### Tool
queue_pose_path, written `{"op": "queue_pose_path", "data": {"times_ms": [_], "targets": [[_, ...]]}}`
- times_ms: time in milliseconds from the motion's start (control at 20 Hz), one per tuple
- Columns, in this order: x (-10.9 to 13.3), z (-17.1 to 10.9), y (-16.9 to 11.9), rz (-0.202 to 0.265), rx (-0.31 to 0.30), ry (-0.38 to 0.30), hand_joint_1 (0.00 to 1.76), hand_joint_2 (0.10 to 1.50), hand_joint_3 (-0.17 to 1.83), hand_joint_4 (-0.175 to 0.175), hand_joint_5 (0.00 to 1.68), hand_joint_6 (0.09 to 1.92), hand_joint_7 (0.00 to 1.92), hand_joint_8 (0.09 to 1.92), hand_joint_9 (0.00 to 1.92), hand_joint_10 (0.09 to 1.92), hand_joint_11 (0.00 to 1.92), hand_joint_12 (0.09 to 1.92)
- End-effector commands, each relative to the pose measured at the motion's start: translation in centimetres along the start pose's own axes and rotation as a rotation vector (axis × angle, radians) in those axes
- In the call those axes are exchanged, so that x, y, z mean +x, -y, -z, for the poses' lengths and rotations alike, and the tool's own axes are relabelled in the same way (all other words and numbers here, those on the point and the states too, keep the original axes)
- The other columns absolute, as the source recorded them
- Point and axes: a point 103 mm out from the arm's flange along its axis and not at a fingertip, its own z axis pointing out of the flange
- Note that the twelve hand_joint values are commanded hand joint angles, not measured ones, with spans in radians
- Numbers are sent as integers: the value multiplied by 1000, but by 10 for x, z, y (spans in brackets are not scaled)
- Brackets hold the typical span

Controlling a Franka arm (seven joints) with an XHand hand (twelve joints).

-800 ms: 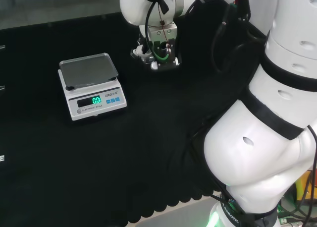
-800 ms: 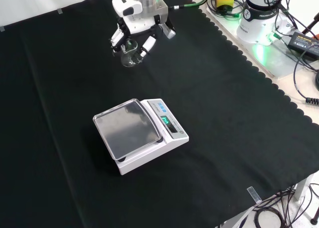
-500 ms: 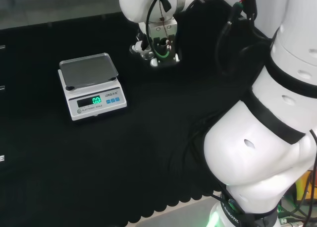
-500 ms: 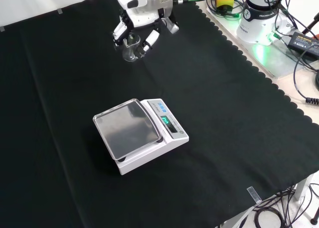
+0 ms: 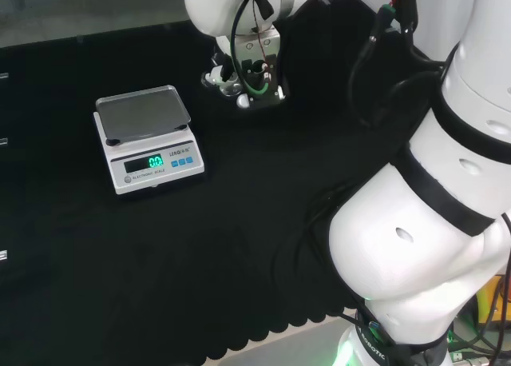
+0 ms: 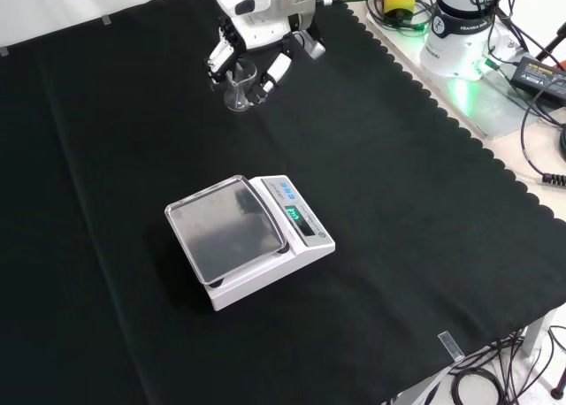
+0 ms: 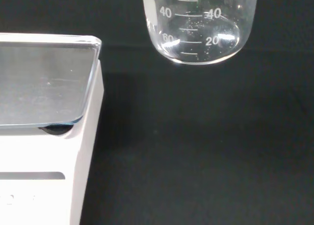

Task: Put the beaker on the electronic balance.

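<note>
Hand [image 6: 258, 35] fingers curled round upright clear beaker [image 6: 240, 85], graduations 20, 40 legible, near cloth's [image 6: 424, 210] far edge; balance [image 6: 248, 238] mid-cloth.

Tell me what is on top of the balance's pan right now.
Nothing: the balance pan lies bare. The beaker is in the hand, away from it.

The clear, upright beaker [image 6: 240, 85] sits well apart from the white, steel-topped electronic balance [image 6: 249, 240].
</note>
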Motion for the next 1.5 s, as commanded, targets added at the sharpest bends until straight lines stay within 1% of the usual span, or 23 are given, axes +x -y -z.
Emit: {"op": "queue_pose_path", "data": {"times_ms": [50,400,750,1200,1500], "targets": [[11,0,-13,31,1,-44,1087,1062,-175,-175,707,824,1050,787,1573,87,1593,416],[28,-1,-37,89,7,-73,1090,1060,-175,-175,707,825,1051,787,1573,87,1590,414],[52,-7,-62,154,29,-97,1091,1059,-175,-175,707,826,1052,786,1574,87,1588,413],[77,-18,-80,203,56,-129,1092,1059,-175,-175,707,827,1053,786,1575,87,1587,412],[97,-27,-88,248,78,-134,1093,1059,-175,-175,706,827,1054,785,1575,87,1585,411]]}}
